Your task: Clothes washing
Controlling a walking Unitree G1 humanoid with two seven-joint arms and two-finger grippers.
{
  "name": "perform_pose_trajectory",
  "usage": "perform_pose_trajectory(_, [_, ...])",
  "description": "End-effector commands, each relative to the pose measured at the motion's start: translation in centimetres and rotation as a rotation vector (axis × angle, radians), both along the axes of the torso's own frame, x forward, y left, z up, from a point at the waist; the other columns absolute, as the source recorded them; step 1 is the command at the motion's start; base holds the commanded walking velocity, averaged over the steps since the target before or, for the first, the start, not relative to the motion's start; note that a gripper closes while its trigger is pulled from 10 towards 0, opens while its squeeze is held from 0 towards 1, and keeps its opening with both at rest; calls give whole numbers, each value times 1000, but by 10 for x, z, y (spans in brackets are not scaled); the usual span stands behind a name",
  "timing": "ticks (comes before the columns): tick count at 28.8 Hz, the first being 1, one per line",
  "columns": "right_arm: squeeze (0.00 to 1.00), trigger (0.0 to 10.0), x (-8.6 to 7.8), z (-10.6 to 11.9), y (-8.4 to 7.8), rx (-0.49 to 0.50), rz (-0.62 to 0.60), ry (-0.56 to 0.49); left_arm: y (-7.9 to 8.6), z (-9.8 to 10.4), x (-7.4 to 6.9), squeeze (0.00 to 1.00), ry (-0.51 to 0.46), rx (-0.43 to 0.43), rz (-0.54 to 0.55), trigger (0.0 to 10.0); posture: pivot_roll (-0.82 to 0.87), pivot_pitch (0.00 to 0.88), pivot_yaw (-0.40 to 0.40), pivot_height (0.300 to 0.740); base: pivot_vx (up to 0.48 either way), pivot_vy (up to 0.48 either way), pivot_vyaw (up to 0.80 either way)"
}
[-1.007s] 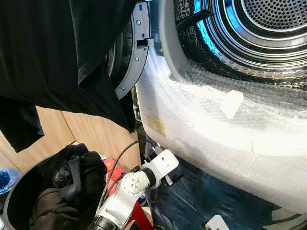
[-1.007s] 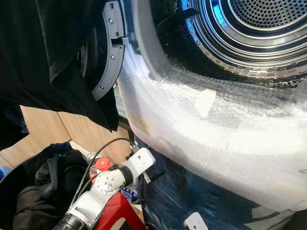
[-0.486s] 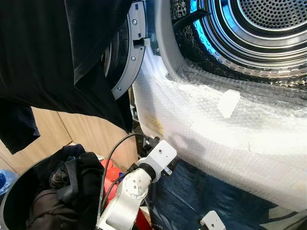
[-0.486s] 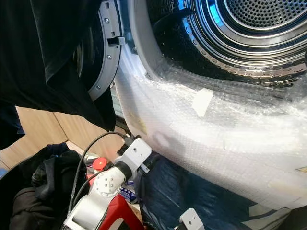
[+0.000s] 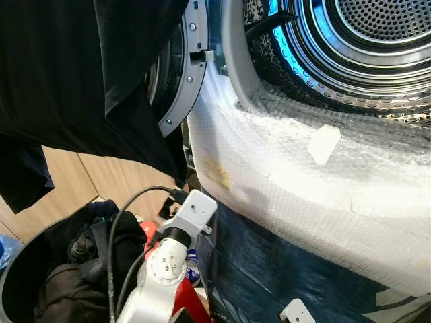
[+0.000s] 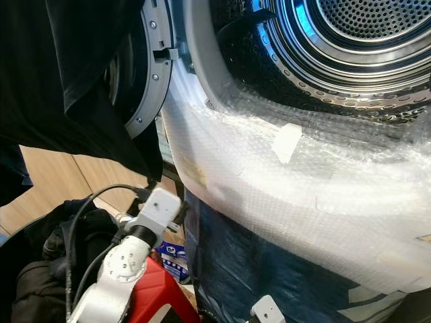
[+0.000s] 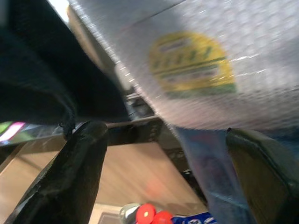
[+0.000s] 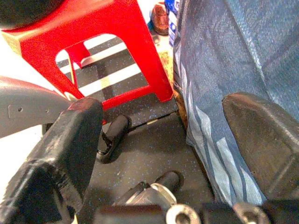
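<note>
Left gripper (image 7: 163, 154) spread wide, empty, beside basket (image 5: 20, 269); right gripper (image 8: 163, 140) likewise. Dark clothes (image 5: 101, 249) look soft, light: pinch a bunched fold.

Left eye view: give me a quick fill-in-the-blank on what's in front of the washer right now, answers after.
1. The washer drum stands ____, its door swung aside.
2. The machine's front below the drum is wrapped in ____ wrap.
3. The black garment hangs over the door; more dark clothes fill the ____ below it.
4. The left gripper's fingers are ____.

Answers: open; bubble; basket; open
</note>
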State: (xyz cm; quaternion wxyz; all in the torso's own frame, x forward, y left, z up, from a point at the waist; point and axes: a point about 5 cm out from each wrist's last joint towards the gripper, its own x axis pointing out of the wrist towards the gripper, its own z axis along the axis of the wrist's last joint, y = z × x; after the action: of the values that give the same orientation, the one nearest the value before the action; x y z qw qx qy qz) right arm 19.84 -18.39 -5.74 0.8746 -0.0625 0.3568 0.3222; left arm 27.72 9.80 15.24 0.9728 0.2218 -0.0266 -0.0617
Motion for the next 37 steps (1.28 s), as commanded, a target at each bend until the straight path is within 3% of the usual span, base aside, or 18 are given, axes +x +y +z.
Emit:
perform_pose_trajectory(1, [0,10000,-2,-2,-1,-13,8,17,13,3,-4,0,-38,-10,92,10000,25,0,8,740,0,0,0])
perform_pose_trajectory(7, [0,10000,-3,-3,0,-16,11,29,29,-1,-14,0,-80,-29,213,10000,35,0,1,740,0,0,0])
perform_pose_trajectory(9, [0,10000,-3,-4,2,-16,14,33,39,5,-20,0,-130,-56,300,10000,40,0,-1,740,0,0,0])
perform_pose_trajectory(13, [0,10000,-2,-4,6,-13,16,37,49,15,-28,0,-217,-85,365,10000,48,0,-8,740,0,0,0])
perform_pose_trajectory(16, [0,10000,-2,-4,8,-7,19,40,51,18,-29,0,-236,-100,383,10000,53,0,-10,740,0,0,0])
perform_pose_trajectory(19, [0,10000,-3,-5,11,-5,25,45,48,16,-31,0,-217,-223,326,10000,54,0,-12,740,0,0,0])
perform_pose_trajectory(20, [0,10000,-3,-5,11,-6,26,45,48,15,-32,1000,-207,-235,331,10000,52,0,-12,740,0,0,0])
perform_pose_trajectory(24, [0,10000,-3,-5,11,-6,26,46,49,15,-34,1000,-209,-256,348,10000,48,0,-13,740,0,0,0])
perform_pose_trajectory(28, [0,10000,-3,-6,10,-10,25,48,53,17,-32,1000,-214,-354,389,10000,45,0,-19,740,0,0,0])
perform_pose_trajectory(32, [0,10000,-4,-6,10,-12,25,49,53,19,-32,1000,-209,-399,393,10000,43,0,-21,740,0,0,0])
perform_pose_trajectory(37, [0,10000,-4,-6,9,-13,26,54,59,20,-31,1000,-175,-487,485,10000,42,0,-28,740,0,0,0])
